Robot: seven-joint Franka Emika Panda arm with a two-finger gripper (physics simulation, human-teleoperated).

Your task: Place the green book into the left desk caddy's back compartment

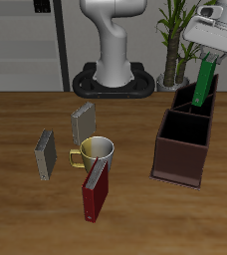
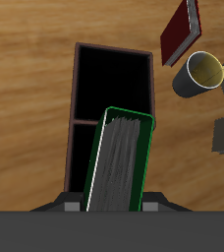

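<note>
Fingers [image 1: 211, 62] grip green book [image 1: 204, 82] abv caddy [image 1: 180, 149].

Green book [image 2: 121, 162] page-edge up over dark caddy [image 2: 111, 79], red book [image 2: 180, 30], mug [image 2: 201, 73] beside

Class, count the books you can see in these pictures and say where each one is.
4. The green book is held above the left desk caddy; two grey books and a dark red book stand around the mug.
</note>
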